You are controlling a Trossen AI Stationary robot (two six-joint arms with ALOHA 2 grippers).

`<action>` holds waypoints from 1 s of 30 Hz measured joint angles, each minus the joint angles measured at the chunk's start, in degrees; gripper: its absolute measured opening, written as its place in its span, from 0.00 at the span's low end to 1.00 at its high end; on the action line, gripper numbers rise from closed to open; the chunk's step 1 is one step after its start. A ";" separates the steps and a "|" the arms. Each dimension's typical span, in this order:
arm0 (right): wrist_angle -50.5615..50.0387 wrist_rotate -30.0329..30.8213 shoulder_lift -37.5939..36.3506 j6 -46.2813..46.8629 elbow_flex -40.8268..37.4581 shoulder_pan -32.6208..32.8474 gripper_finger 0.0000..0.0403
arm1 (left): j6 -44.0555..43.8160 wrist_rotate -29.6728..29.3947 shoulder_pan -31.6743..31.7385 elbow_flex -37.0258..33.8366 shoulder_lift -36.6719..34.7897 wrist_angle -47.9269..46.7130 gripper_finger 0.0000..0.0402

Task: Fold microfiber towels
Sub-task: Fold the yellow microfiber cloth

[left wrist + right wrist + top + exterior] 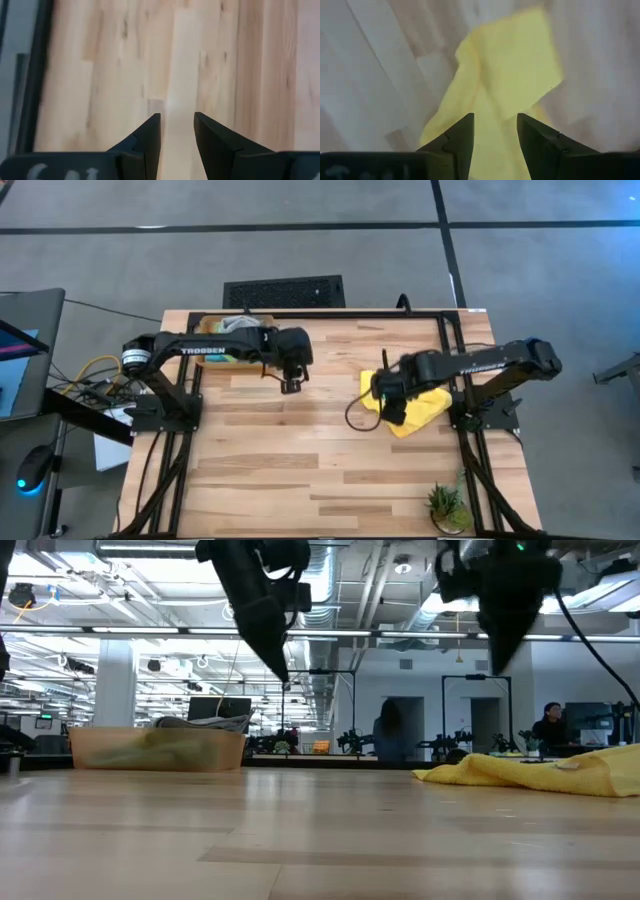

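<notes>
Yellow towel [420, 408] lies rumpled near the table's [300, 470] right edge, right tool [495, 131] parted, empty, directly above it, presumably lining up a pick; left tool [177, 131] parted, empty, waits mid-table over bare wood.

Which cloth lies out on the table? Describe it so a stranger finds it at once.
Start at the wooden table and go to its right side, under the right claw. The yellow towel lies rumpled there, the only cloth on bare wood; the others sit in the bin at the far left.
</notes>
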 joint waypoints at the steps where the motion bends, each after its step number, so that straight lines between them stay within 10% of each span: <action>1: 0.65 -1.02 0.00 3.09 -1.59 0.74 0.43 | -0.50 -0.03 -0.40 -0.76 0.00 0.10 0.27; 13: 3.01 -3.68 0.15 37.95 -10.33 7.34 0.43 | -4.44 -0.03 -3.48 -5.09 0.02 4.02 0.27; 30: 15.12 -10.98 0.20 40.89 -19.20 7.54 0.43 | -5.10 -0.05 -5.63 -5.09 0.02 5.25 0.27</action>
